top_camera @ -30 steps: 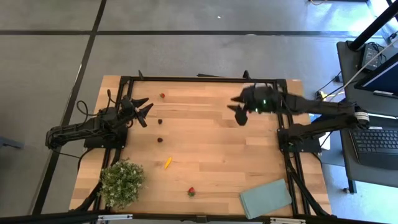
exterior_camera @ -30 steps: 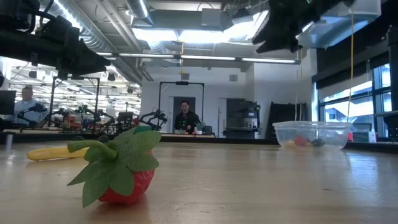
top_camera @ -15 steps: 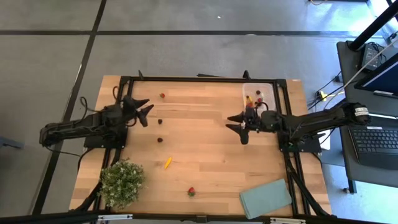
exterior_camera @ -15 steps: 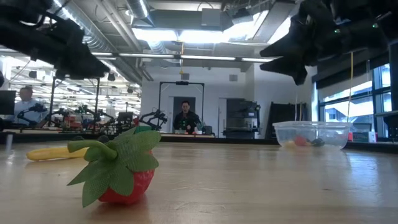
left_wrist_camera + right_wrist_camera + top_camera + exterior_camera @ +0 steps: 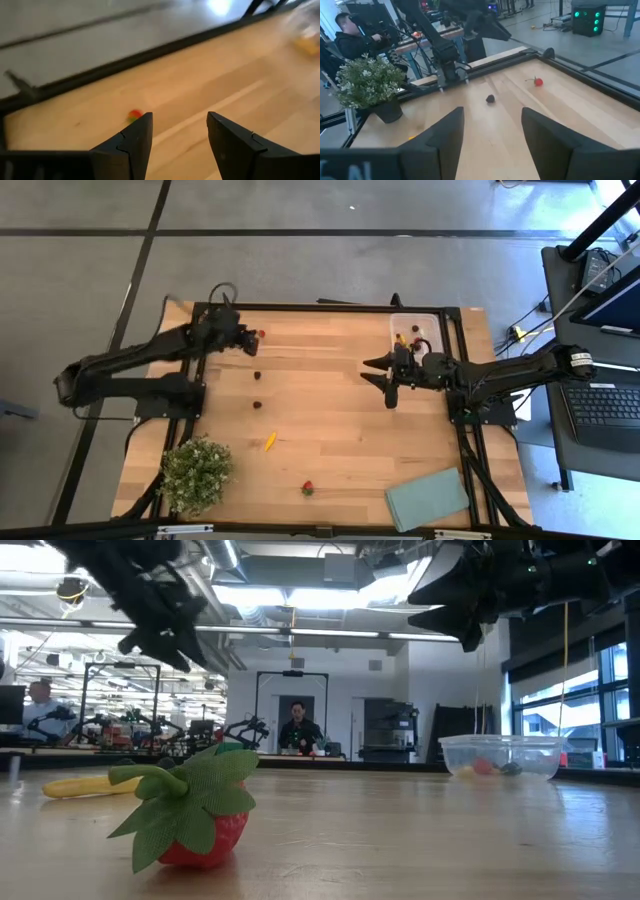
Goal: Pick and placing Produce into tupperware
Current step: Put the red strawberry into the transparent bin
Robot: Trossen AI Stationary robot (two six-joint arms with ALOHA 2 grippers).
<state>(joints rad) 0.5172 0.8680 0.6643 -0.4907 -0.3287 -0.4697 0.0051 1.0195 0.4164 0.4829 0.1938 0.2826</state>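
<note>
Produce lies scattered over the desk (image 5: pixel 340 420): a small red cherry (image 5: pixel 261 334) at the far left, two dark berries (image 5: pixel 257 376) just nearer than it, a yellow-orange sliver (image 5: pixel 270 441) nearer again, and a strawberry (image 5: pixel 307 488) with a cloth-like green cap near the front edge. A few pieces already sit in the tupperware (image 5: pixel 415 332), the clear box at the far right of the desk.

Each piece looks tiny and light. The berries are round and would probably roll if nudged off-centre, so a grip across the widest part from straight above seems safest. The strawberry looks soft, best taken across its red body rather than by the floppy leaf. The sliver is thin and lies flat, so it wants a pinch across its narrow width.

Left hand (image 5: pixel 245 340) hovers just beside the far cherry, fingers (image 5: pixel 132 145) spread and empty, the fruit showing just outside the gap between them. Right hand (image 5: pixel 388 378) hangs beside the tupperware, also spread, holding nothing.

A bushy potted plant (image 5: pixel 195 473) stands at the near left, and a flat grey-green rectangle (image 5: pixel 428 498) lies at the near right.
</note>
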